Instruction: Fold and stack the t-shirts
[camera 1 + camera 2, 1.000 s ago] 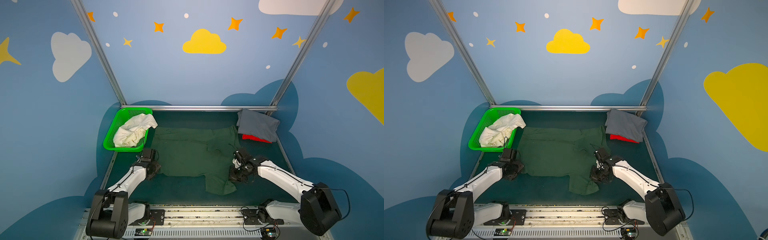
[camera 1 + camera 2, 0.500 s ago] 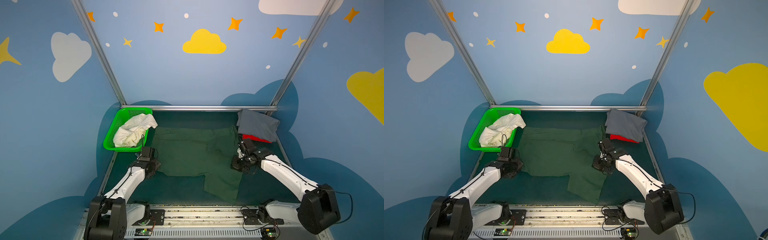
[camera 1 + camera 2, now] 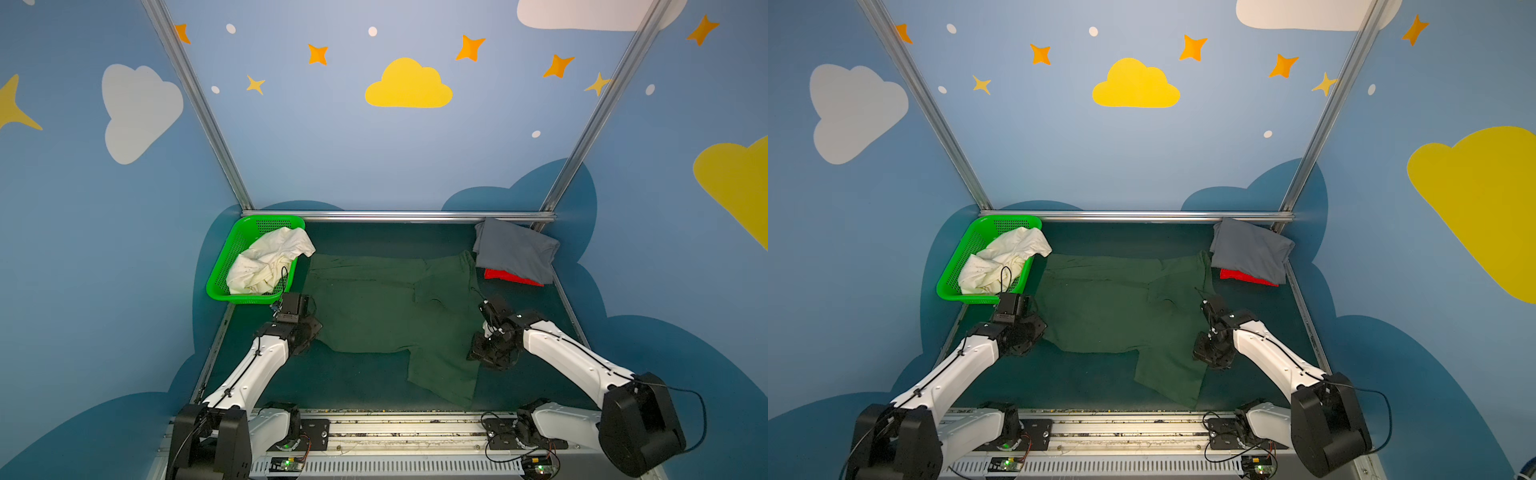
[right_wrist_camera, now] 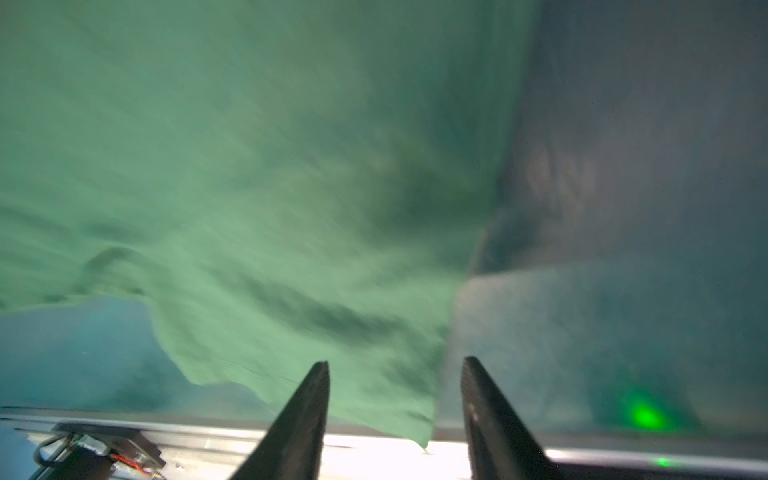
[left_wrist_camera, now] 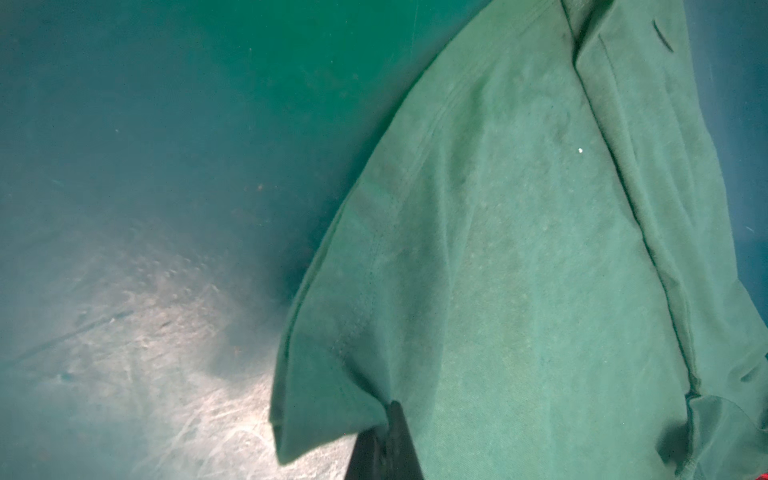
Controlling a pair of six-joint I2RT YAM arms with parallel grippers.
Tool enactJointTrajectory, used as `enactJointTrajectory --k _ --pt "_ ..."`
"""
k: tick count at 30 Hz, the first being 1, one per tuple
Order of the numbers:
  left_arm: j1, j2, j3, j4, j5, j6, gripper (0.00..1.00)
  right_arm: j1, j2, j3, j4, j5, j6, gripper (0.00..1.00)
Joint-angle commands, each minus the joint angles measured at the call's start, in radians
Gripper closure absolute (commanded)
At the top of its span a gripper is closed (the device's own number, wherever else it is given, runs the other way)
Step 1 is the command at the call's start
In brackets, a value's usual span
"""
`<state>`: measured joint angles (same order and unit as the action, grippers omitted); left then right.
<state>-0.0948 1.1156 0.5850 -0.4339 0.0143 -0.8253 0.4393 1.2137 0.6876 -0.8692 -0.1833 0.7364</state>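
A dark green t-shirt (image 3: pixel 374 311) (image 3: pixel 1108 307) lies spread on the teal mat, one flap reaching toward the front rail. My left gripper (image 3: pixel 311 330) (image 5: pixel 390 415) is shut on its left hem, and the cloth (image 5: pixel 498 249) puckers at the tips. My right gripper (image 3: pixel 476 358) (image 4: pixel 395 365) stands open at the shirt's right edge, with nothing held; the cloth (image 4: pixel 249 166) beyond it is blurred. At the back right a grey t-shirt (image 3: pixel 515 249) (image 3: pixel 1250 249) lies on a red t-shirt (image 3: pixel 511 277) (image 3: pixel 1246 277). A crumpled cream-white t-shirt (image 3: pixel 270 262) (image 3: pixel 1000 257) fills the basket.
A bright green plastic basket (image 3: pixel 216 286) (image 3: pixel 946 291) stands at the back left, just behind my left wrist. Metal frame rails run along the back and both sides. The front rail (image 4: pixel 374 453) carries cables and boards close under my right fingers.
My right gripper has opened and let go of the green shirt's right side, then drawn back toward the front. The left gripper has kept its hold and barely moved.
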Motion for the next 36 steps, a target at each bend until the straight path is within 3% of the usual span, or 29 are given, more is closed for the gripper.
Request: enactJointTrajectory --k 1,7,12,17,22,28,36 --pt "-0.005 -0.001 0.025 -0.023 -0.008 0.012 0.97 0.016 -0.023 -0.049 -0.032 -0.035 0.018 0.47" --pt "-0.006 0.008 0.033 -0.024 -0.007 0.012 0.97 0.073 0.0 -0.129 0.057 -0.084 0.071 0.41" --pt "-0.009 0.006 0.026 -0.022 -0.005 0.012 0.97 0.112 0.026 -0.174 0.16 -0.126 0.123 0.43" --pt "-0.008 0.019 0.03 -0.025 -0.002 0.017 0.97 0.136 0.027 -0.213 0.274 -0.146 0.178 0.63" --pt "-0.01 0.026 0.022 -0.012 0.001 0.015 0.97 0.138 0.069 -0.161 0.252 -0.128 0.136 0.99" --pt "-0.014 0.006 0.019 -0.026 -0.03 0.025 0.97 0.145 0.09 -0.043 0.151 -0.021 0.08 1.0" --pt "-0.016 -0.028 0.024 -0.037 -0.046 0.03 0.97 0.124 0.1 0.13 0.117 0.012 0.055 1.0"
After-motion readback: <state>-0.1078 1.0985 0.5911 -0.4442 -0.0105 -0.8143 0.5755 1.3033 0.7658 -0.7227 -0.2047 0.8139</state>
